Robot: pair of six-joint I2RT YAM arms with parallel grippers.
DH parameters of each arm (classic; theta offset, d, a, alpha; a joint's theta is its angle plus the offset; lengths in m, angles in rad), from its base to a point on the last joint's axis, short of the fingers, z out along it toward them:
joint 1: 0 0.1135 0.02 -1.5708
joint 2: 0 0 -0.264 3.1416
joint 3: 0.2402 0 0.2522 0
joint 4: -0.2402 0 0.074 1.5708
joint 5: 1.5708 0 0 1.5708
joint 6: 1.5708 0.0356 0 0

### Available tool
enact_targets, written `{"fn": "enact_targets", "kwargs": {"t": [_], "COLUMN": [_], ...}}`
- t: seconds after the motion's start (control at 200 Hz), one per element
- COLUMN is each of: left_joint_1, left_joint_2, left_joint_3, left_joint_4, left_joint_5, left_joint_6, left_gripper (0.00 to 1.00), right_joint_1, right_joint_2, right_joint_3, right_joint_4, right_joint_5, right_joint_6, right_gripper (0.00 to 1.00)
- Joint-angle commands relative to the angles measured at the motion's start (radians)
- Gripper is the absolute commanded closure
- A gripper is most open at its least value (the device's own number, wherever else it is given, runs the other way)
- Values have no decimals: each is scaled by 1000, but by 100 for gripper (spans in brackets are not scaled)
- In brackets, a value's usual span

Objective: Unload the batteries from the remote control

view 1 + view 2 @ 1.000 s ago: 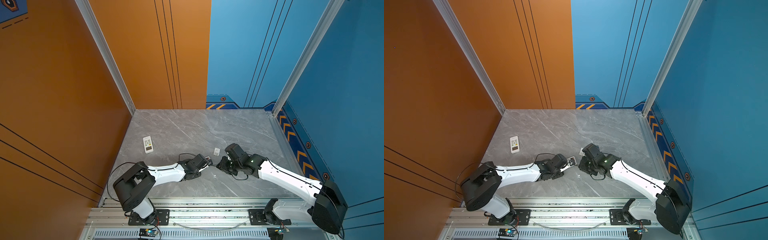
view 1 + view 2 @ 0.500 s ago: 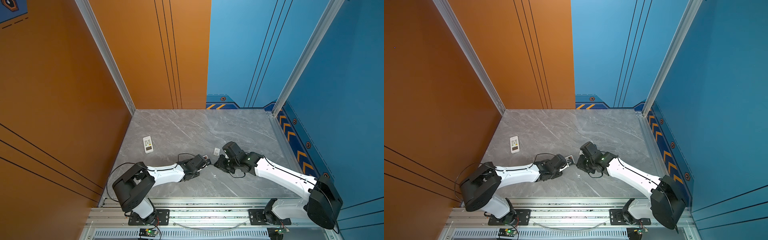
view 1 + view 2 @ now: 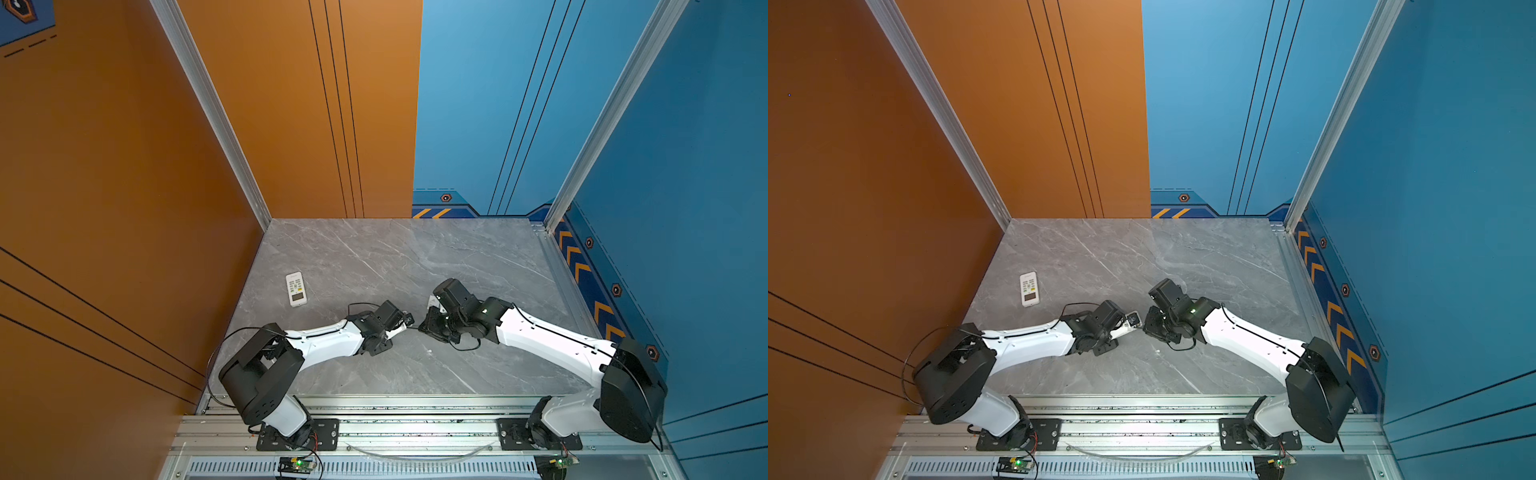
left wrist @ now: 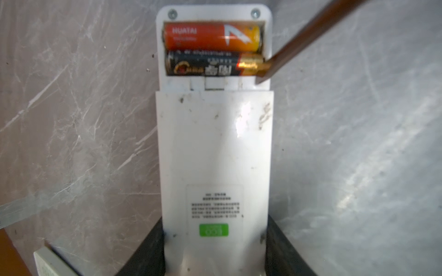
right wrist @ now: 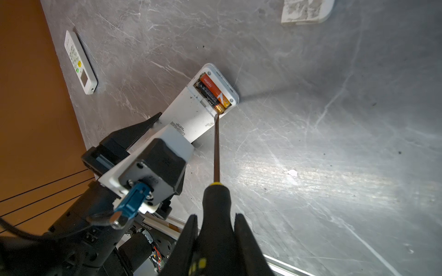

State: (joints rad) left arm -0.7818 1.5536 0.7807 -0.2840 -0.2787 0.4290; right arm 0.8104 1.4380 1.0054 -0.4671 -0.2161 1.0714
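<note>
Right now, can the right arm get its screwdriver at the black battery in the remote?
Probably yes. The compartment is open, and the screwdriver in the right claw has its tip at the gold end of the black battery, nothing between them. The left claw holds the remote.

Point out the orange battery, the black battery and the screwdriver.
orange battery (image 4: 211,37), left wrist view, middle of its orange label.
black battery (image 4: 214,64), left wrist view, middle of its body.
screwdriver (image 4: 308,38), left wrist view, midway along its visible shaft.
</note>
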Motion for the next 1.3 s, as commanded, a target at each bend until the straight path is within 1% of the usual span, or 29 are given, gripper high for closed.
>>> {"fn": "enact_targets", "kwargs": {"t": [0.0, 0.15, 0.335, 0.455, 0.666, 0.781, 1.011, 1.296], "left_joint_1": [-31, -36, -58, -56, -48, -49, -53, -55], "left_joint_2": [-4, 3, 2, -3, -3, -7, -6, -8], "left_joint_3": [11, -9, -27, -30, -38, -40, -38, -46], "left_joint_4": [-82, -63, -8, 14, 25, 29, 38, 43], "left_joint_5": [257, 222, 65, 15, 9, 11, -3, -9], "left_joint_6": [92, 79, 62, 77, 80, 79, 77, 76], "left_gripper": [91, 91, 91, 91, 91, 91, 91, 91], "right_joint_1": [17, 25, 26, 26, 19, 15, -8, -21], "right_joint_2": [49, 71, 75, 78, 70, 58, 75, 57], "right_joint_3": [-22, 43, 76, 97, 101, 98, 102, 94], "right_joint_4": [-1, -170, -236, -273, -300, -303, -297, -313], "right_joint_5": [31, 100, 98, 91, 108, 143, 155, 182], "right_joint_6": [-4, -31, -34, -39, -30, -22, -19, -10], "right_gripper": [100, 100, 100, 100, 100, 100, 100, 100]}}
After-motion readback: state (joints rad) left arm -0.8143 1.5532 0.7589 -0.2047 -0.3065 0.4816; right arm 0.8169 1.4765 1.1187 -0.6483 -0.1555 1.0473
